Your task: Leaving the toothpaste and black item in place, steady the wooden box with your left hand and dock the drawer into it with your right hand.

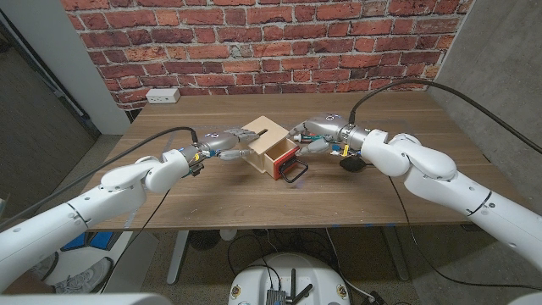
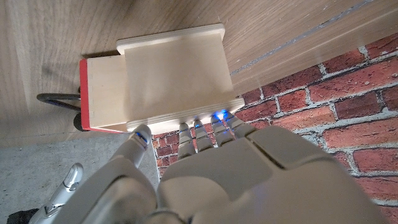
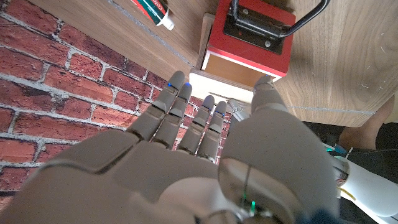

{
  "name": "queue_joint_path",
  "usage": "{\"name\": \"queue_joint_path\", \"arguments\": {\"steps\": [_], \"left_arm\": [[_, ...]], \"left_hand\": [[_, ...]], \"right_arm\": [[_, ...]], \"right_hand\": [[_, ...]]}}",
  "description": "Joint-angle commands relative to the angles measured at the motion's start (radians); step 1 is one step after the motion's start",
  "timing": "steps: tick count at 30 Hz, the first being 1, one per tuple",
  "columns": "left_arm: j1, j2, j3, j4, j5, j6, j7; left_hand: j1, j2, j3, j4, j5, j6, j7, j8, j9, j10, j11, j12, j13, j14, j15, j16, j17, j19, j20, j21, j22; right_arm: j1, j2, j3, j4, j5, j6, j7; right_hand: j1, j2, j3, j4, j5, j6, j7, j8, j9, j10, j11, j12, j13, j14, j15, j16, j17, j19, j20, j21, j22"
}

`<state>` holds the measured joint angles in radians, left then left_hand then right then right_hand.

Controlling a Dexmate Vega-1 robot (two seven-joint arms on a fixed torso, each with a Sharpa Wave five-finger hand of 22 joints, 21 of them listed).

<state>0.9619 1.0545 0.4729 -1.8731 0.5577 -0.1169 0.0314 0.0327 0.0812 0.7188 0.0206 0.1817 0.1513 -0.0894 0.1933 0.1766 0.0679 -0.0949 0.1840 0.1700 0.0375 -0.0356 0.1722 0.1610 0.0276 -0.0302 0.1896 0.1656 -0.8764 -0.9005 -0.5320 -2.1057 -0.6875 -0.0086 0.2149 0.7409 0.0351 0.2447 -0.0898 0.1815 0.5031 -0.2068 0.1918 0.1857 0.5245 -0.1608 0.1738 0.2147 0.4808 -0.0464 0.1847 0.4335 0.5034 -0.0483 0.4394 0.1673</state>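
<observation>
Both hands flank pale wooden box (image 1: 269,142) w/ red-fronted drawer (image 1: 285,161): L hand (image 1: 222,144) fingers pressing its side, R hand (image 1: 322,134) fingers spread, grasping nothing.

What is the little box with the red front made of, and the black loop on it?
The pale wooden box looks like unpainted plywood: light grain, and layered edges in the left wrist view. The red drawer front looks like painted wood, smooth and matte. The black loop handle seems to be metal, thin and dark with a slight sheen, though coated plastic is possible.
</observation>
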Motion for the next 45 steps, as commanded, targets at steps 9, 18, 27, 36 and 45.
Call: {"name": "queue_joint_path", "arguments": {"steps": [9,18,27,36,45], "left_arm": [[0.0,0.001,-0.001,0.0,0.002,0.002,0.012],[0.0,-0.001,0.0,0.002,0.002,0.005,0.014],[-0.001,0.002,0.001,0.002,0.002,0.003,0.01],[-0.006,0.001,0.003,0.001,0.003,0.001,0.002],[-0.013,-0.006,0.009,0.008,0.012,-0.008,0.011]], "left_hand": [[0.01,0.078,0.012,-0.001,0.002,0.01,0.002,0.001,0.001,0.0,0.0,-0.001,0.004,0.007,-0.086,0.001,0.003,0.007,-0.149,0.001,0.003],[0.01,0.078,0.014,-0.002,0.002,0.012,0.003,0.002,0.001,0.001,-0.001,0.0,0.004,0.008,-0.086,0.001,0.003,0.009,-0.149,0.001,0.003],[0.01,0.078,0.016,-0.002,0.002,0.015,0.004,0.002,0.002,0.004,0.001,0.0,0.004,0.009,-0.086,0.001,0.003,0.011,-0.149,0.001,0.003],[0.01,0.079,0.017,-0.002,0.001,0.017,0.004,0.002,0.002,0.007,0.0,0.001,0.004,0.011,-0.087,0.002,0.004,0.013,-0.15,0.002,0.003],[0.009,0.079,0.019,-0.002,0.001,0.018,0.003,0.002,0.002,0.005,0.001,0.0,0.004,0.01,-0.087,0.001,0.004,0.013,-0.15,0.001,0.003]], "right_arm": [[-0.093,-0.002,-0.008,-0.05,-0.022,-0.126,-0.098],[-0.077,0.017,-0.044,-0.024,-0.078,-0.137,-0.129],[-0.057,0.035,-0.077,0.017,-0.127,-0.125,-0.161],[-0.039,0.047,-0.102,0.042,-0.187,-0.129,-0.178],[-0.012,0.066,-0.134,0.07,-0.258,-0.132,-0.179]], "right_hand": [[-0.018,-0.014,-0.002,-0.03,0.011,-0.186,-0.01,-0.025,0.0,-0.091,-0.007,-0.005,-0.016,-0.051,-0.096,0.003,-0.058,0.001,-0.062,-0.048,0.001],[0.009,-0.034,-0.01,-0.06,0.027,-0.335,-0.002,-0.02,0.001,-0.211,0.012,-0.004,-0.018,-0.136,-0.074,-0.001,-0.091,-0.026,-0.035,-0.097,0.001],[0.019,-0.056,-0.02,-0.066,0.041,-0.419,0.045,-0.015,0.001,-0.297,0.041,-0.002,-0.019,-0.238,-0.059,-0.007,-0.131,-0.118,-0.034,-0.18,-0.004],[0.04,-0.087,-0.026,-0.075,0.052,-0.511,0.068,-0.019,0.0,-0.365,0.048,-0.003,-0.021,-0.306,-0.042,-0.008,-0.168,-0.132,-0.022,-0.22,-0.004],[0.028,-0.094,-0.031,-0.062,0.062,-0.59,0.074,-0.02,-0.001,-0.425,0.062,-0.004,-0.022,-0.349,-0.029,-0.006,-0.187,-0.151,0.008,-0.245,-0.003]]}}
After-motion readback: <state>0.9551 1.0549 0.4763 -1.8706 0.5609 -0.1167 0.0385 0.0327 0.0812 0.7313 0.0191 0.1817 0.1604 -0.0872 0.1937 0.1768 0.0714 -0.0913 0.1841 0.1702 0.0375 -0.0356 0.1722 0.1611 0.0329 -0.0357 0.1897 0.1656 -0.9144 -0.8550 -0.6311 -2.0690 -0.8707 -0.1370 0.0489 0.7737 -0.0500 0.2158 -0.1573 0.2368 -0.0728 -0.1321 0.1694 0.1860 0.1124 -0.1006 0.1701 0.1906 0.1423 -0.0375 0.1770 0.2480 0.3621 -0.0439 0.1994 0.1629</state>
